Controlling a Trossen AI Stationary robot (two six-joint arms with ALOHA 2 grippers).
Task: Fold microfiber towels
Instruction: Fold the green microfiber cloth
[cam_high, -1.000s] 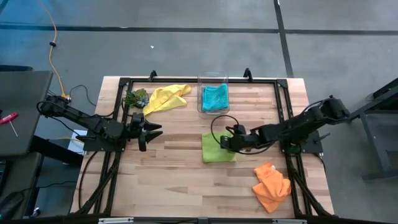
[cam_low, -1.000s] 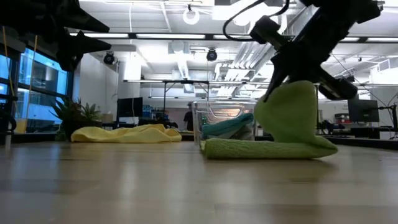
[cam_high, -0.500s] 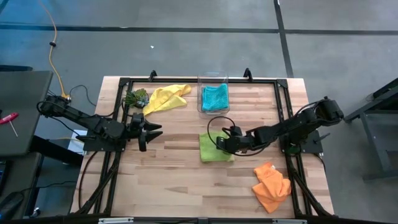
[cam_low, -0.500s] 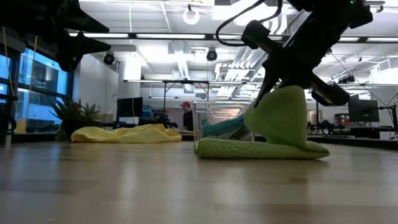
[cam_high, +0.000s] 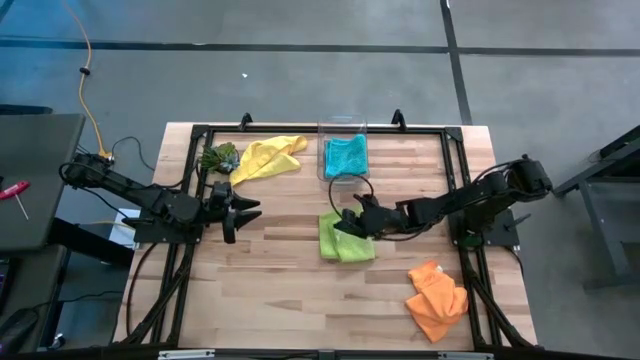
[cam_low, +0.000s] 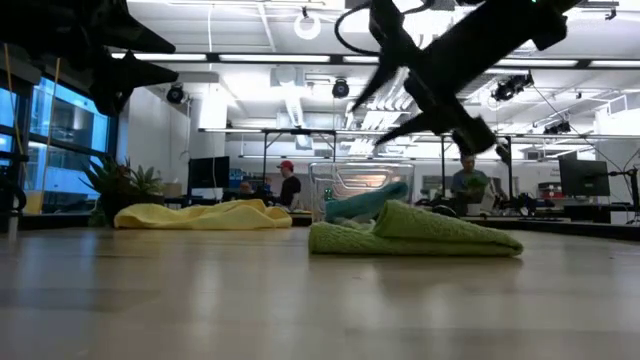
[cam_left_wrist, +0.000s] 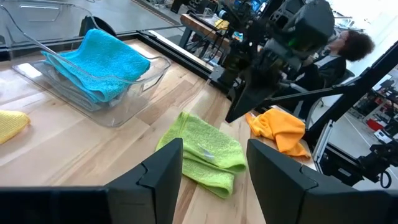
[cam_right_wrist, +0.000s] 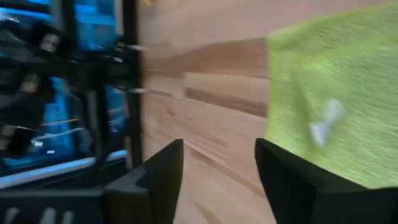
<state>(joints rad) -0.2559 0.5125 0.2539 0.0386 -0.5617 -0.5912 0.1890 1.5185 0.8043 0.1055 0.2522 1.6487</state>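
Note:
The lime green towel (cam_high: 340, 238) lies folded over on the table's middle, also seen in the low view (cam_low: 415, 232) and the left wrist view (cam_left_wrist: 208, 152). My right gripper (cam_high: 343, 222) hovers open just above it (cam_low: 385, 115), touching nothing; its fingers frame the towel's edge (cam_right_wrist: 336, 118). My left gripper (cam_high: 248, 210) waits open at the table's left. The yellow towel (cam_high: 265, 157) lies crumpled at the far left. The teal towel (cam_high: 346, 157) rests folded in a clear box (cam_high: 343, 126). The orange towel (cam_high: 437, 300) lies rumpled at the near right.
A small leafy clump (cam_high: 218, 157) sits beside the yellow towel. The table's black frame (cam_high: 455, 180) runs along its edges. Bare wood lies between the two grippers and along the near edge (cam_high: 290, 300). People stand in the room beyond the table (cam_low: 288, 185).
My right gripper carried the lime green towel's raised part toward the table's left, then opened, let go and rose. The raised part has dropped flat onto the lower layer, which stayed on the table; the towel now lies folded over.

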